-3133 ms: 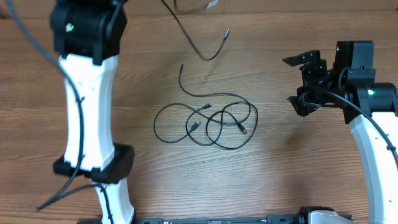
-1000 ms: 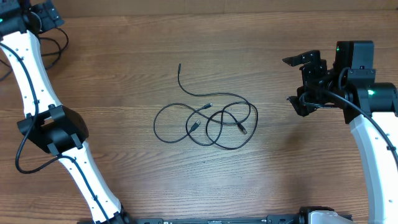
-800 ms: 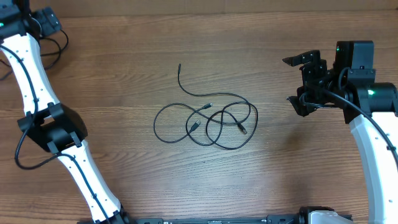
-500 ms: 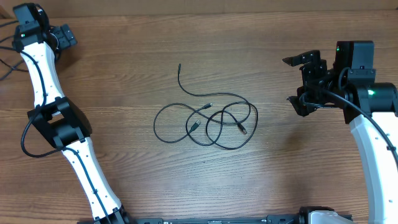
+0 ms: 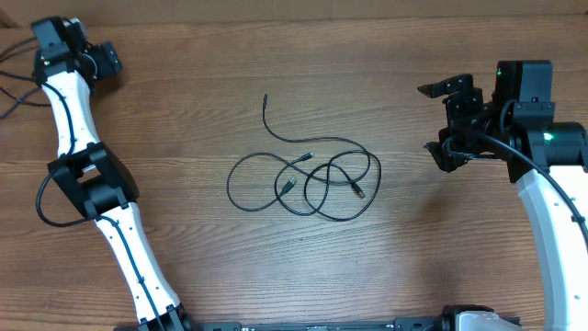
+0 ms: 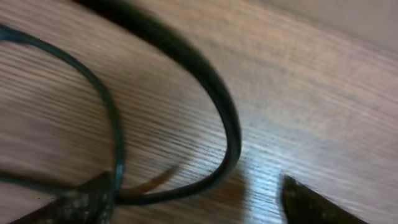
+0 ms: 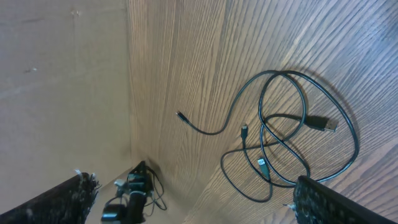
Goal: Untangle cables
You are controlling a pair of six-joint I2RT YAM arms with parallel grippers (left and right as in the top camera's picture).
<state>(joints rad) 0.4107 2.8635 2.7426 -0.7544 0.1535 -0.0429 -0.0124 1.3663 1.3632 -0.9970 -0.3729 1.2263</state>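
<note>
On the table (image 5: 276,276), the right gripper (image 5: 437,119) is held wide apart and empty at the right, and the left gripper (image 5: 108,64) is seen at the far-left corner, fingers apart, nothing clamped. The cables (image 5: 310,168) lie mid-table in overlapping loops, judged light, limp and likely to drag together. A hold is best taken on the free far tail (image 5: 265,99) or behind a plug (image 5: 358,191).
</note>
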